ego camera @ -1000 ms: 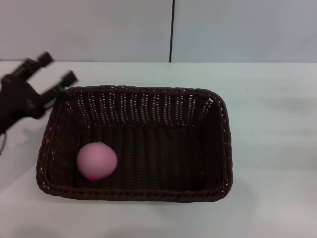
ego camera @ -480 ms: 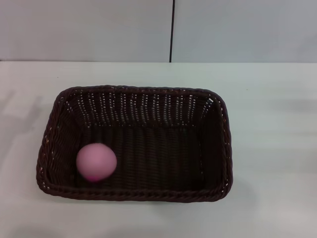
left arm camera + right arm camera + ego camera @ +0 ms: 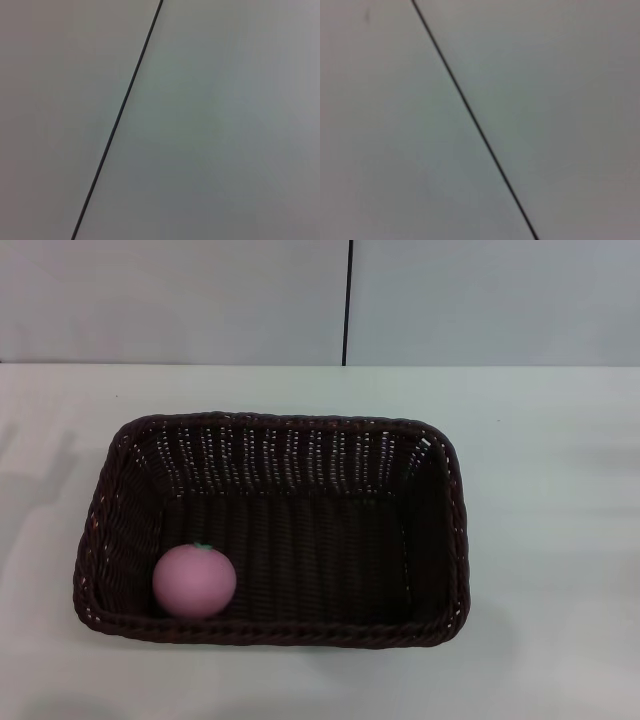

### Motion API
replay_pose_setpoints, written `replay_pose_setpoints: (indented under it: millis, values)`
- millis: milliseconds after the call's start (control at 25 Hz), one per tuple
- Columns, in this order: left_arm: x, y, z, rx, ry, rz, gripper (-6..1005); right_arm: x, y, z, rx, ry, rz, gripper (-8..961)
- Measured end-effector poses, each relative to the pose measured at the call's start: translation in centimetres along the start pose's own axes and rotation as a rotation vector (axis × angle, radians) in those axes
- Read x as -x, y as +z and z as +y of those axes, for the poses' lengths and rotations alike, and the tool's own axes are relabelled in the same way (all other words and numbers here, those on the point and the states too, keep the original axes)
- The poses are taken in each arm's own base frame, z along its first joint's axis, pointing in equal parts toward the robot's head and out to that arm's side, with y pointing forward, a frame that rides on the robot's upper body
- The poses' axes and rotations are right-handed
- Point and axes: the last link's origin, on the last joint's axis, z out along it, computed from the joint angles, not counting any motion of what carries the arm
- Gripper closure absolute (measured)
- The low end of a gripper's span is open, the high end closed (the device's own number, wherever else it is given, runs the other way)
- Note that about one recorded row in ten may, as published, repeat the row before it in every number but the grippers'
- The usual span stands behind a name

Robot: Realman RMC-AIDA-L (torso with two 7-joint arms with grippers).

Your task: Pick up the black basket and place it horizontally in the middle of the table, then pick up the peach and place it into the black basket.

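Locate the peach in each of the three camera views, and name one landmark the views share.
Head view: the peach lies inside the black basket, in its near-left corner.
Left wrist view: not in it; only a plain pale surface.
Right wrist view: not in it, same pale surface.
Shared landmark: the thin dark seam line crossing the pale surface.

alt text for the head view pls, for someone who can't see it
A pink peach sits in the near-left corner of a black basket lying lengthwise on a white table. A grey wall stands behind; no gripper is in view.
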Motion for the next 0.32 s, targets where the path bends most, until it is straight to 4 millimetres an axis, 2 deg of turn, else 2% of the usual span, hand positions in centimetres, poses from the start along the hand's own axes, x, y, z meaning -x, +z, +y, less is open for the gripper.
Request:
replay_pose_setpoints:
  millis: [320]
  values:
    - [0.05,0.69,0.13,0.005,-0.005,0.01,186,0.13,-0.43,-0.56,-0.047,0.025,-0.029,396]
